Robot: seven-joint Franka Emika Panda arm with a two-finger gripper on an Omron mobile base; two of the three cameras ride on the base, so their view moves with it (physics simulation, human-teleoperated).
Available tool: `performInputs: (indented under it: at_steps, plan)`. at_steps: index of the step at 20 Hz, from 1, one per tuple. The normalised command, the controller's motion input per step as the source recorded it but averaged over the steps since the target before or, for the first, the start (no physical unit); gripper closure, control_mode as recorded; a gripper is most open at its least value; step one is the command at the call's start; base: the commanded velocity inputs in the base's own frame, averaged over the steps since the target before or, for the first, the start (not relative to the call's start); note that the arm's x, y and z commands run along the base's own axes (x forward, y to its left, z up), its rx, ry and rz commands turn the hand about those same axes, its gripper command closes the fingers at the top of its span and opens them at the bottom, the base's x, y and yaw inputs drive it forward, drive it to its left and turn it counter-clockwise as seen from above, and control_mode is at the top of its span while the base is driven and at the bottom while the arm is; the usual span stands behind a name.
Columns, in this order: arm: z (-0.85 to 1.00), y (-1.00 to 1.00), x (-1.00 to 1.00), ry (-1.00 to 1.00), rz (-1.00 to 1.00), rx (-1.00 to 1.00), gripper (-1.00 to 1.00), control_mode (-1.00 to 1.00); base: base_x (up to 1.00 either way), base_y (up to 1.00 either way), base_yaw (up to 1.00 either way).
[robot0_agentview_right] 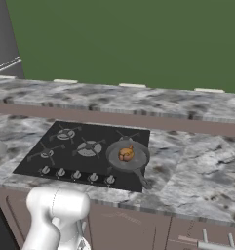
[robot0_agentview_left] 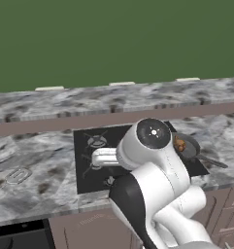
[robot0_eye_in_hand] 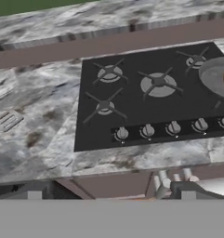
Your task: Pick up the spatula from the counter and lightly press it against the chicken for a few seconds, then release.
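Grey marbled worktop (robot0_eye_in_hand: 34,153) with 1 black gas hob (robot0_eye_in_hand: 132,118) carrying 5 knobs. 1 pale slotted spatula (robot0_eye_in_hand: 9,121) lies flat left of the hob, well apart from 1 browned chicken piece (robot0_agentview_right: 126,154) in 1 dark frying pan (robot0_agentview_right: 137,163). The spatula is probably light, stiff and thin, best gripped at its handle. The claw (robot0_eye_in_hand: 111,195) is wide and empty.

Ahead of my claw (robot0_eye_in_hand: 111,196) I see a black cooktop (robot0_eye_in_hand: 146,93) with silver knobs (robot0_eye_in_hand: 148,131). To its right sits orange-brown chicken (robot0_agentview_right: 126,154) in a dark grey pan (robot0_agentview_right: 139,161). To its left lies a pale grey spatula (robot0_eye_in_hand: 9,121) on the grey-marbled counter (robot0_eye_in_hand: 39,148). Beyond is a green wall (robot0_agentview_right: 138,39).
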Motion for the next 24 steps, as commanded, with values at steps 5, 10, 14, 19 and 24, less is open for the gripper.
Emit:
performInputs:
  at_steps: [5,10,14,19,24]
  plan:
    - [0.00,0.51,-0.02,0.07,0.00,0.03,-1.00,-1.00,0.00,0.00,0.00]
    - [0.00,0.45,0.00,0.08,0.00,0.04,-1.00,-1.00,0.00,0.00,0.00]
    - [0.00,0.42,0.00,0.10,0.00,0.05,-1.00,-1.00,0.00,0.00,0.00]
    - [-0.06,0.44,0.00,0.03,0.00,0.01,-1.00,-1.00,0.00,0.00,0.00]
    - [-0.12,0.44,0.00,0.00,0.00,0.00,-1.00,-1.00,0.00,0.00,0.00]
